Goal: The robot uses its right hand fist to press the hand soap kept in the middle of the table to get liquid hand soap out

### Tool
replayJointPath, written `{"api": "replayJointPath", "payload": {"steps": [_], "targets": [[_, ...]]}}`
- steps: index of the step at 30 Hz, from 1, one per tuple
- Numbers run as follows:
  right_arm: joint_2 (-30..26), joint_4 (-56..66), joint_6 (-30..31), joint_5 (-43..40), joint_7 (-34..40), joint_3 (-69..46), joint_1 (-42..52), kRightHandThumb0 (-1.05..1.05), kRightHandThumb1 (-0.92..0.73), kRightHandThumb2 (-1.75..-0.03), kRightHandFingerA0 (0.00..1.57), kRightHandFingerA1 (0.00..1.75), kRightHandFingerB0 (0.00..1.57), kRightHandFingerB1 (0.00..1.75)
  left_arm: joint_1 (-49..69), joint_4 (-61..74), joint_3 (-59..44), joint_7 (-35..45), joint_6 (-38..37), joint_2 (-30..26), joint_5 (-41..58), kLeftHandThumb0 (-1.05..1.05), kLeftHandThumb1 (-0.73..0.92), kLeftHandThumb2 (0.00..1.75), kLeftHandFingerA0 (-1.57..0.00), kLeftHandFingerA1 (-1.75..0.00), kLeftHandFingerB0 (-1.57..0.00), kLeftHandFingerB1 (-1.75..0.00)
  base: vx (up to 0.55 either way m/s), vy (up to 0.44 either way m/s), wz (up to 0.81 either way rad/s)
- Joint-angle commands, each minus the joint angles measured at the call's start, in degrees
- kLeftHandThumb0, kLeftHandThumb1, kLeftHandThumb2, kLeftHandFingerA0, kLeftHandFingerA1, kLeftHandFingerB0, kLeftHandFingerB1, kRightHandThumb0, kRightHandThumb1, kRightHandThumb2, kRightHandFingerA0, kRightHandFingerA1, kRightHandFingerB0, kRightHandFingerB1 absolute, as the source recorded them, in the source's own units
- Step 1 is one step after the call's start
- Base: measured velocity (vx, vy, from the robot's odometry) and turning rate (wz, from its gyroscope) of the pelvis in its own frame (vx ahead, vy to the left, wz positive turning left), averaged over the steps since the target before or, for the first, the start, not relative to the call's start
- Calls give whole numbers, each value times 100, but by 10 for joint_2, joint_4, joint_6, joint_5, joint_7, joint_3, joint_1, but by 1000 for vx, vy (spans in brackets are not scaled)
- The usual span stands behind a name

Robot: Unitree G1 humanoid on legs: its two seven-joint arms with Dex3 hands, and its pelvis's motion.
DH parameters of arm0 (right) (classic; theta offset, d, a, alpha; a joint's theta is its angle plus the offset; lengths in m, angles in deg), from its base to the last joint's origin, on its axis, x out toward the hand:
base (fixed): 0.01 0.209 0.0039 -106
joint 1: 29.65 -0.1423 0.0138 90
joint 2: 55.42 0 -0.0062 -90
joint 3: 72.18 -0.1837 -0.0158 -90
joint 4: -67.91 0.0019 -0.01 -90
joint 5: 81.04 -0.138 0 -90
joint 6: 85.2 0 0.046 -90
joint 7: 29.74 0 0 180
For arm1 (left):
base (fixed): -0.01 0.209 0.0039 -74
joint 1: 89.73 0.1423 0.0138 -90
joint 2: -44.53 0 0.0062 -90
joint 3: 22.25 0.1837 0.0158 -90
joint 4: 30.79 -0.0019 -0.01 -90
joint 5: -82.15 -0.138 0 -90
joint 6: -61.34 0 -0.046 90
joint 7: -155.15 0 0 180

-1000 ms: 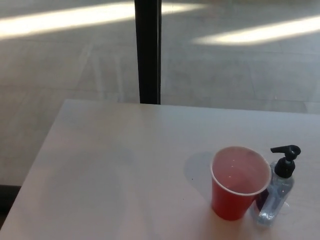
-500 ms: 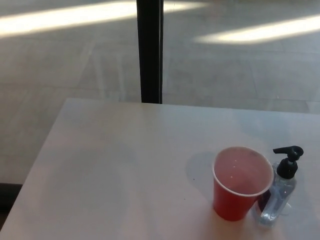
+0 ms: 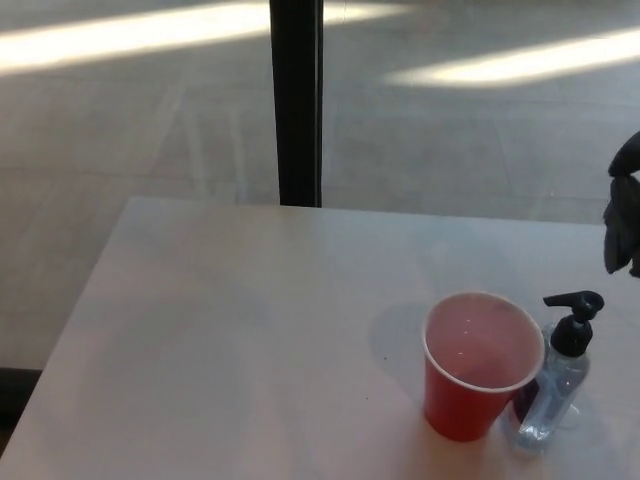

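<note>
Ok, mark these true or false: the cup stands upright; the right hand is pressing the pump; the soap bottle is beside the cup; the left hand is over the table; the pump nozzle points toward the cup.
The cup stands upright: true.
The right hand is pressing the pump: false, it is up at the picture's right edge, apart from the pump.
The soap bottle is beside the cup: true.
The left hand is over the table: false, no left hand shows.
The pump nozzle points toward the cup: true.

right hand (image 3: pixel 624 205) at right edge — above soap bottle (image 3: pixel 557 380) | red cup (image 3: pixel 478 366) beside it
</note>
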Motion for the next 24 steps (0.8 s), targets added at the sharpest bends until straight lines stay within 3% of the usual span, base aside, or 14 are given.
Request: {"api": "replayJointPath", "payload": {"steps": [1, 5, 6, 15, 18, 19, 24], "targets": [[10, -3, -2, 21, -10, 26, 10, -15, -50, -136, 102, 175, 74, 166, -2, 3, -1, 2, 18, -5, 8, -16, 45, 98, -65, -84, -53, -77, 0, 0, 0], [17, -6, -8, 28, -12, 32, 11, -15, -50, -133, 100, 175, 73, 166, -4, -6, 3, 2, 14, -8, 5, -17, 45, 97, -65, -83, -52, -76, 0, 0, 0], [20, -8, -7, 27, -15, 35, 12, -14, -55, -126, 95, 175, 76, 162, 0, 5, 3, 4, 19, -7, 6, -16, 44, 99, -64, -84, -53, -77, 0, 0, 0], [27, -11, 3, 34, -22, 43, 16, -15, -58, -121, 97, 175, 76, 159, -3, -4, 7, -1, 14, -9, 3, -18, 44, 97, -68, -85, -53, -76, 0, 0, 0], [24, -20, -8, 42, -29, 43, 25, -17, -55, -123, 97, 175, 76, 160, 1, 1, 8, 2, 13, -9, 4, -18, 44, 97, -69, -86, -52, -76, 0, 0, 0], [24, -27, -5, 46, -26, 42, 30, -17, -51, -131, 97, 175, 69, 168, 2, -1, 9, 2, 5, -9, 3, -19, 43, 98, -69, -86, -56, -78, 0, 0, 0], [35, -38, 3, 38, -17, 27, 40, -14, -52, -130, 97, 175, 71, 166, 2, -4, 10, 2, 6, -8, 4, -19, 45, 96, -68, -85, -53, -76, 0, 0, 0]]}}
